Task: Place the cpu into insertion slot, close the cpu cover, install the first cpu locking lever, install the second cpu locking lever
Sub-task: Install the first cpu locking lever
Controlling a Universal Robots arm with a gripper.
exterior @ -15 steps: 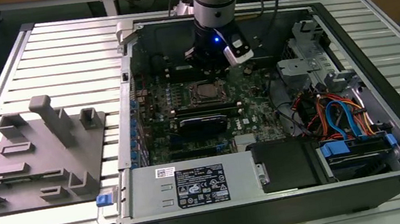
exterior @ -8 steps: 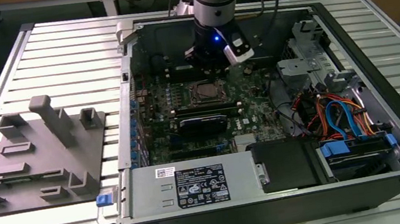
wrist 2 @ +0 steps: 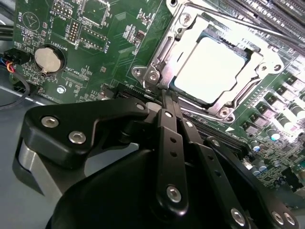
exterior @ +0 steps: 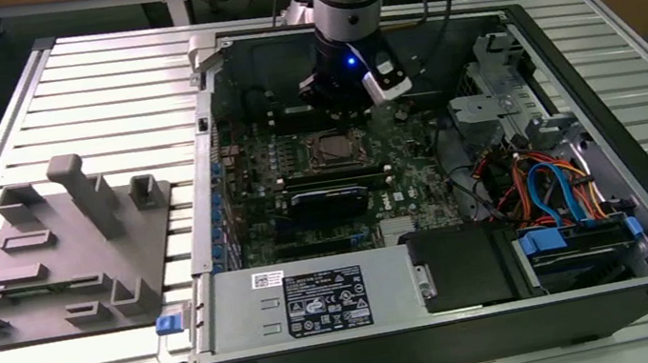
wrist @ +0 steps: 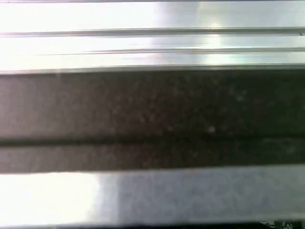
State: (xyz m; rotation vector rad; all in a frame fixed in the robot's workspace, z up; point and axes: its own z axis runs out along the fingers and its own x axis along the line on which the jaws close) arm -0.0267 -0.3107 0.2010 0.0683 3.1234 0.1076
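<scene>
Judged well along: cpu point(wrist 2: 209, 67) already seated in the insertion slot point(wrist 2: 240, 45), cpu cover point(wrist 2: 188, 36) down around it. Gripper point(wrist 2: 164, 93) pinched narrow, fingertips together at the socket's near edge by a thin metal locking lever point(wrist 2: 159, 83), holding nothing clearly. Levers likely left; latching impossible to confirm.

The silvery square cpu point(wrist 2: 208, 68) lies flat in the insertion slot point(wrist 2: 251, 48), framed by the closed cpu cover point(wrist 2: 182, 34).

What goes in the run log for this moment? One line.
cpu: seated in insertion slot | cpu cover: closed over it | tool: shut, beside cover
</scene>
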